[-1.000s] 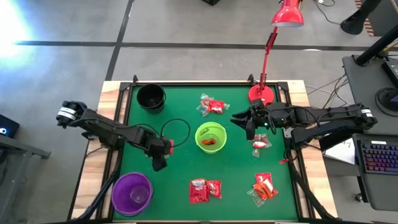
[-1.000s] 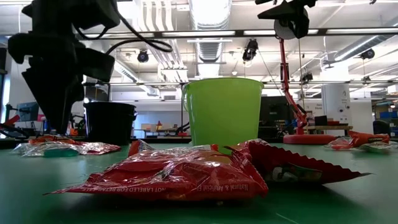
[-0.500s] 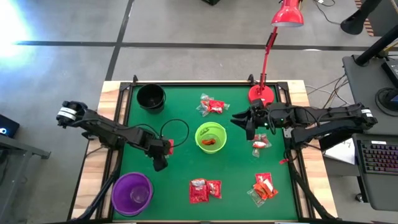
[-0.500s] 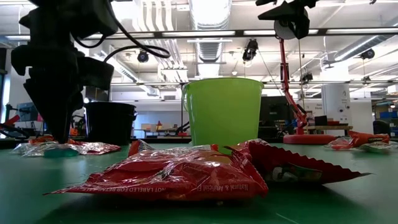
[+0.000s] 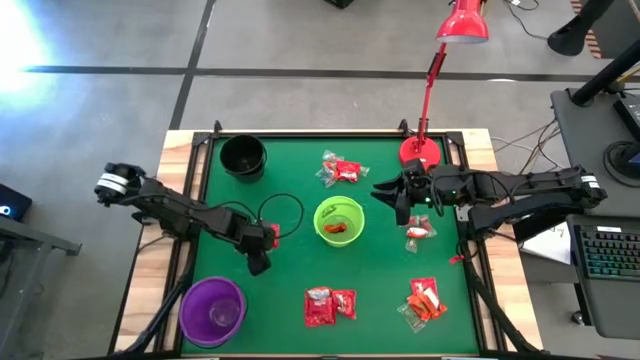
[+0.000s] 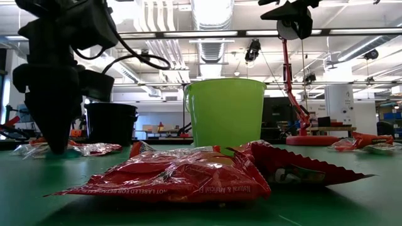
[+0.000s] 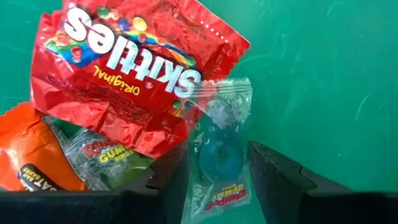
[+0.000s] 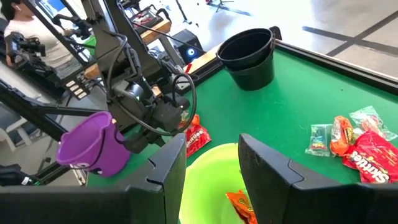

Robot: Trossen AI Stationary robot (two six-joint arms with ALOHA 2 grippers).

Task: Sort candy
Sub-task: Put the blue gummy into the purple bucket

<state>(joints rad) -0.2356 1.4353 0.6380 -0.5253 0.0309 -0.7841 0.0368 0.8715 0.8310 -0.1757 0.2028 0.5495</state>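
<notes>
My left gripper (image 7: 217, 163) is low over a small candy heap at the table's left and points down. Its fingers are open on either side of a clear packet with a blue ring sweet (image 7: 221, 134). One corner of that packet lies over a red Skittles packet, with an orange packet (image 7: 28, 155) beside it. In the low view the left gripper (image 6: 53, 145) reaches down to the heap (image 6: 88, 149). My right gripper (image 8: 211, 168) hovers part open to the right of the lime-green bowl (image 5: 338, 220), which holds an orange candy (image 8: 239, 208). My left gripper comes at the clear packet from above, one finger (image 7: 174, 183) along each long side of it. The packet lies flat on the green mat. Whether the fingers touch the packet or the Skittles packet's edge, I cannot tell.
A black bowl (image 5: 243, 157) stands far left and a purple bowl (image 5: 212, 310) near left. More candy lies at the far middle (image 5: 340, 170), near middle (image 5: 330, 305), near right (image 5: 425, 300) and under the right arm (image 5: 418, 230). A red lamp's base (image 5: 420, 150) sits at the far right.
My left gripper has sunk straight down onto the candy heap at the left; in the low view its fingertips now reach the mat.
</notes>
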